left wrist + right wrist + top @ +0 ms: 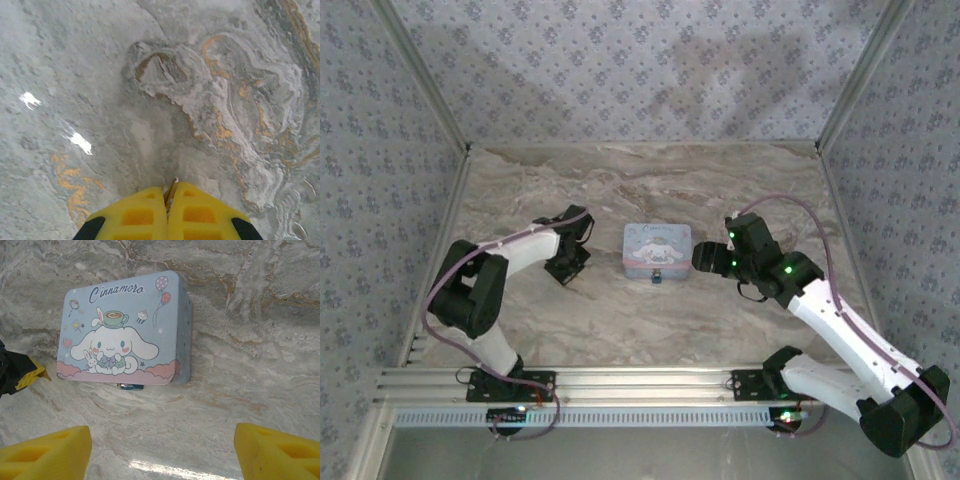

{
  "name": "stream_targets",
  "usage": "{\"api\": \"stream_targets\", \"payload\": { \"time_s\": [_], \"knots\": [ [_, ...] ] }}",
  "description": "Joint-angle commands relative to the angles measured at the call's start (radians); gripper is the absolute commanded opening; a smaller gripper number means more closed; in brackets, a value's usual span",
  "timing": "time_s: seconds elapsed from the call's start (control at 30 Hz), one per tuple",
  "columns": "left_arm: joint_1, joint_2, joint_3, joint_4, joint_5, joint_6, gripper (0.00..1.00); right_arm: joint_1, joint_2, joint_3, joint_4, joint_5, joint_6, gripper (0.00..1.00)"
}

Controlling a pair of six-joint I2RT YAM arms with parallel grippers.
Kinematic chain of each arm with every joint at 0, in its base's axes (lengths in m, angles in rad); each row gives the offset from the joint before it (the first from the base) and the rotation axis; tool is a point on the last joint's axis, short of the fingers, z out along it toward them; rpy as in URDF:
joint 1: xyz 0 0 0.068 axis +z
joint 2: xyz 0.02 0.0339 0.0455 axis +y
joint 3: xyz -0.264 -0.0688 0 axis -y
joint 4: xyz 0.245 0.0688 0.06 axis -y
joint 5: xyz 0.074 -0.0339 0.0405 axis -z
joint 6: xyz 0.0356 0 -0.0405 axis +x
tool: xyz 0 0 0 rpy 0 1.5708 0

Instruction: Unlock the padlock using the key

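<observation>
our left gripper (168, 199) is pinched tight on the thin pale metal key (171, 186), whose tip pokes out ahead along the fingers. the small dark padlock (658, 276) sits against the near side of the pale blue cartoon tin (657, 246), to this gripper's right. the right gripper (162, 455), spread wide and empty, is nearer it.

Between my left end effector (568, 270) and the tin (657, 248) runs a strip of bare bench (620, 320) that I could pass through. The key (170, 189) pinched between its pads has open marble ahead. My right end effector (160, 450), jaws wide, faces the tin, which blocks the way leftward. The padlock (131, 386) sits at the tin's near edge, with free bench in front of it. The enclosure walls (420, 150) stand well apart.
</observation>
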Motion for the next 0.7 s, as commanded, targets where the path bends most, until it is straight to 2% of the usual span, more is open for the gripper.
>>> {"api": "stream_targets", "payload": {
  "time_s": [0.0,0.23,0.33,0.5,0.67],
  "knots": [
    [0.003,-0.075,-0.004,0.043,0.041,-0.103,0.0,-0.004,-0.017,0.004,0.02,0.016,0.015,0.77],
    [0.004,-0.228,0.042,0.034,0.053,-0.016,0.0,0.014,-0.029,-0.002,0.071,-0.003,0.032,0.77],
    [0.001,-0.28,0.056,0.064,0.096,0.016,0.0,0.025,-0.042,-0.004,0.117,-0.024,0.02,0.77],
    [-0.026,-0.34,0.09,0.138,0.181,0.047,0.0,0.03,-0.063,-0.012,0.235,-0.159,0.002,0.77],
    [-0.061,-0.38,0.104,0.261,0.267,0.003,0.0,0.047,-0.088,-0.021,0.332,-0.186,-0.039,0.75]
  ]
}}
